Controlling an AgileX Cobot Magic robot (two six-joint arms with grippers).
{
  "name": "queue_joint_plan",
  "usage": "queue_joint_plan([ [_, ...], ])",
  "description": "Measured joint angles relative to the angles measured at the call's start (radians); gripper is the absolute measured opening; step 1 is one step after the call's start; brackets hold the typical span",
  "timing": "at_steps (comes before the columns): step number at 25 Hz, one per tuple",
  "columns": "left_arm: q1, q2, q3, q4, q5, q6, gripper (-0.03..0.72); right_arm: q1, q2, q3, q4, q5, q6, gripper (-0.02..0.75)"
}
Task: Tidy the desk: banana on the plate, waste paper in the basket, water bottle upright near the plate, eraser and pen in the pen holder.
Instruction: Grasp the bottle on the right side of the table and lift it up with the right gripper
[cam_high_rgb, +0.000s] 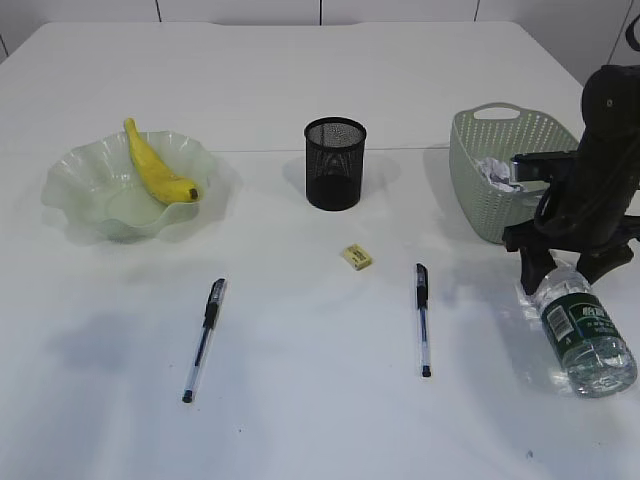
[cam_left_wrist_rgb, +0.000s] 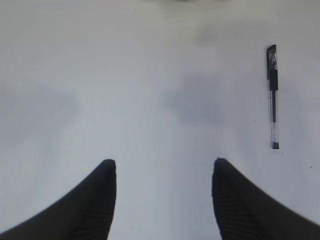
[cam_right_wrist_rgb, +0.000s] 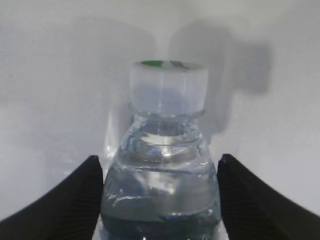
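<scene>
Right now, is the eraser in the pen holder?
No, the eraser lies on the table in front of the pen holder.

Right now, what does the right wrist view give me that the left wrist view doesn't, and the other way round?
Only the right wrist view shows the water bottle, seen from the cap end, with the right gripper open and a finger on each side of its shoulder; I cannot tell whether the pads touch it. Only the left wrist view shows a pen lying ahead and to the right of the open left gripper, which has nothing between its fingers. Both show the bare white table under the fingers.
</scene>
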Motion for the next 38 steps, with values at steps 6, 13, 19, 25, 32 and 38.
queue_joint_plan([
  [6, 0.000, 0.000, 0.000, 0.000, 0.000, 0.000, 0.425, 0.000, 0.004, -0.021, 0.005, 0.006, 0.000, 0.426],
  [13, 0.000, 0.000, 0.000, -0.002, 0.000, 0.000, 0.425, 0.000, 0.010, -0.050, 0.008, 0.030, -0.002, 0.389],
  [19, 0.000, 0.000, 0.000, -0.002, 0.000, 0.000, 0.425, 0.000, -0.014, -0.050, 0.008, 0.083, -0.018, 0.388],
  [25, 0.000, 0.000, 0.000, -0.003, 0.000, 0.000, 0.425, 0.000, -0.069, -0.050, 0.016, 0.108, -0.025, 0.387],
  [32, 0.000, 0.000, 0.000, -0.005, 0.000, 0.000, 0.425, 0.000, -0.182, 0.013, 0.034, 0.113, -0.025, 0.386],
  [38, 0.000, 0.000, 0.000, -0.005, 0.006, 0.000, 0.425, 0.000, -0.338, 0.141, 0.053, 0.082, -0.037, 0.386],
])
